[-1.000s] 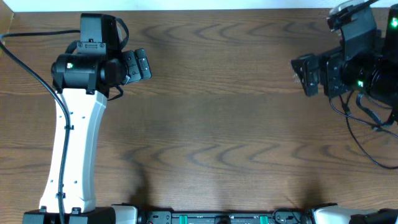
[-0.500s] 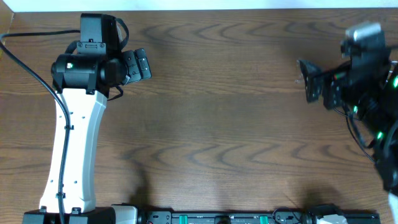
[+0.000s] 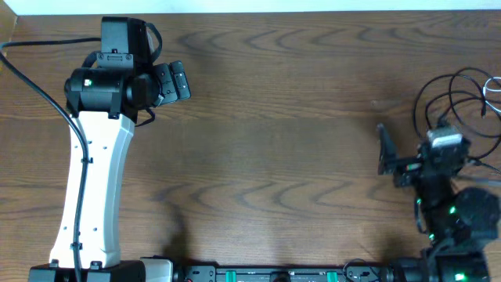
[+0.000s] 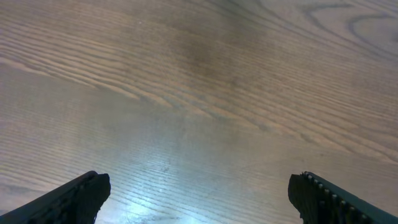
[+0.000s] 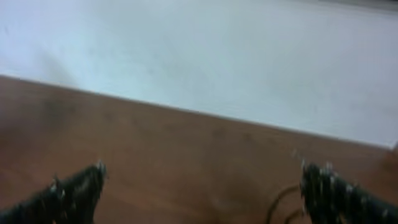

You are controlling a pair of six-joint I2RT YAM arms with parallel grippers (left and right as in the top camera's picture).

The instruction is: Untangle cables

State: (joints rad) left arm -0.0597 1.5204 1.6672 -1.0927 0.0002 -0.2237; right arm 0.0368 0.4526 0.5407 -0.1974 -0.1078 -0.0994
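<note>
- Left arm: the white link runs up the table's left side, the black wrist is bent so the left claw (image 3: 182, 81) points toward the table's middle.
- Left claw (image 4: 198, 186): fingers spread wide, holding nothing, only bare wood under it.
- Right arm: folded low at the near right corner, the right claw (image 3: 391, 159) turned toward the far edge.
- Right claw (image 5: 202, 174): fingers wide apart, nothing between them; the view is blurred.
- Cables (image 3: 454, 98): thin black loops and one white cord lie behind the right claw, on its outer side, not touching it.
- Table (image 3: 274, 157): dark brown wood grain.
- A white wall (image 5: 217, 56) rises past the table edge ahead of the right claw.
</note>
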